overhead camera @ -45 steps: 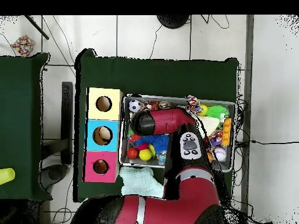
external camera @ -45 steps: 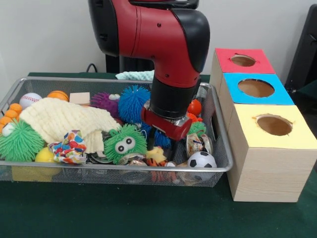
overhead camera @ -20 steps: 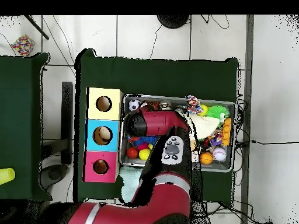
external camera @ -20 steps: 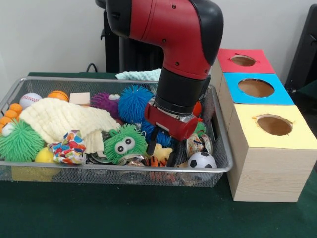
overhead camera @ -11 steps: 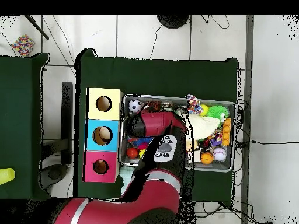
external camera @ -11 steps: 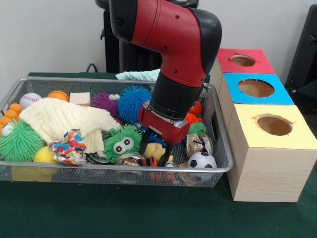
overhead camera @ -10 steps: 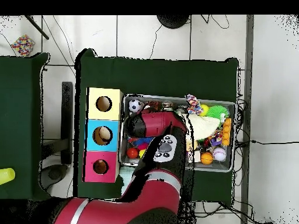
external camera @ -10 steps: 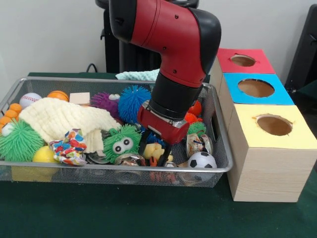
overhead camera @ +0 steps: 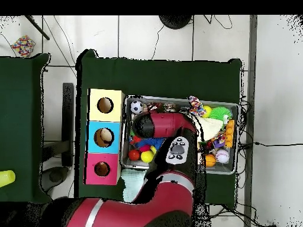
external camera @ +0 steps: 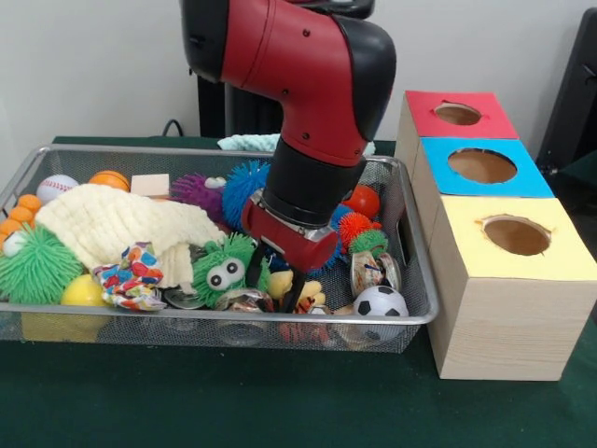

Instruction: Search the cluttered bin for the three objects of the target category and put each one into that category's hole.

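Now the bin (external camera: 415, 280) holds a soccer ball (external camera: 380, 301), a baseball (external camera: 57, 187), a cream cloth (external camera: 121, 224) and a green fuzzy toy (external camera: 224, 269). Beside it on the green worktop (external camera: 280, 401) stand three boxes (external camera: 504, 280). Having shifted left, the gripper (external camera: 273, 289) straddles a yellow toy (external camera: 280, 284), jaws wide apart.

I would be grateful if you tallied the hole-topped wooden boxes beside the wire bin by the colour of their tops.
red-topped box: 1
blue-topped box: 1
yellow-topped box: 1
Total: 3
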